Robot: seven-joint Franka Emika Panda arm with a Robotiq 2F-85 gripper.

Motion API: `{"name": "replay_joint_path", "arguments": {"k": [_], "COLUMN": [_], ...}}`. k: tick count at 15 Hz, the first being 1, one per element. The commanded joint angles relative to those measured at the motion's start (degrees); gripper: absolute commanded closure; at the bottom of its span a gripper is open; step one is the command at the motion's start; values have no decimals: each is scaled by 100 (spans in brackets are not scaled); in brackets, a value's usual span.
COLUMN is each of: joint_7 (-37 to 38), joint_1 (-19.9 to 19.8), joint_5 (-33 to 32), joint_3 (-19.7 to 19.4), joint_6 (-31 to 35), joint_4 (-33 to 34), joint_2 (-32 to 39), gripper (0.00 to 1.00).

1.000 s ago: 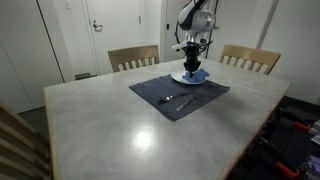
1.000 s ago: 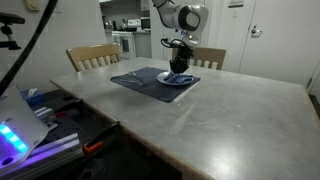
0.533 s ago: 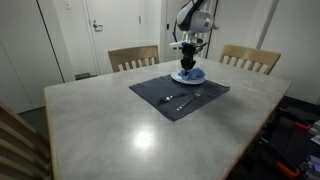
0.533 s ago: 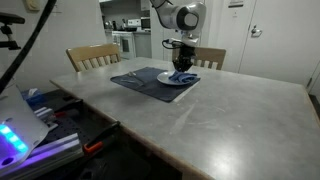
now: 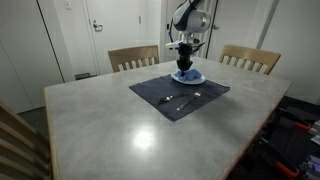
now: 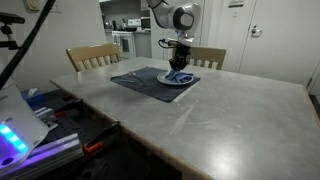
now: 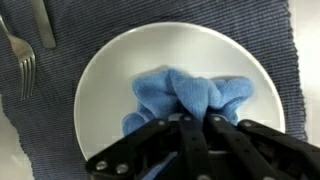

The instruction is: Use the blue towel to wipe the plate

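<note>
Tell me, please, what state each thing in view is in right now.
blue towel: bunched over the plate, pinched by the tool
plate: flat on the placemat, under the towel
tool: shut on the blue towel
fork: lying on the placemat, beside the plate
placemat: spread flat

Pale grey table (image 5: 120,130), dark navy placemat (image 5: 160,93) flat on it

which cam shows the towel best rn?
Wrist view: the towel fills the middle of the plate, folds clear, bunched at the shut gripper. In both exterior views the towel is only a small blue patch under the gripper.
</note>
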Motion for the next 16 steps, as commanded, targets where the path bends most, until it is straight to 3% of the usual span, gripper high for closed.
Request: {"name": "replay_joint_path", "arguments": {"k": [1,5,13,16], "joint_7": [-394,-743,-696,-620], "joint_1": [-117,-123,-234,-265], "joint_5": [72,85,68,92], "joint_3": [261,345,131,11], "joint_6": [-487,-1099,-1900,-1684], "joint_4": [40,31,-114,-229], "joint_2": [19,23,-4,-27], "gripper": [98,98,98,98]}}
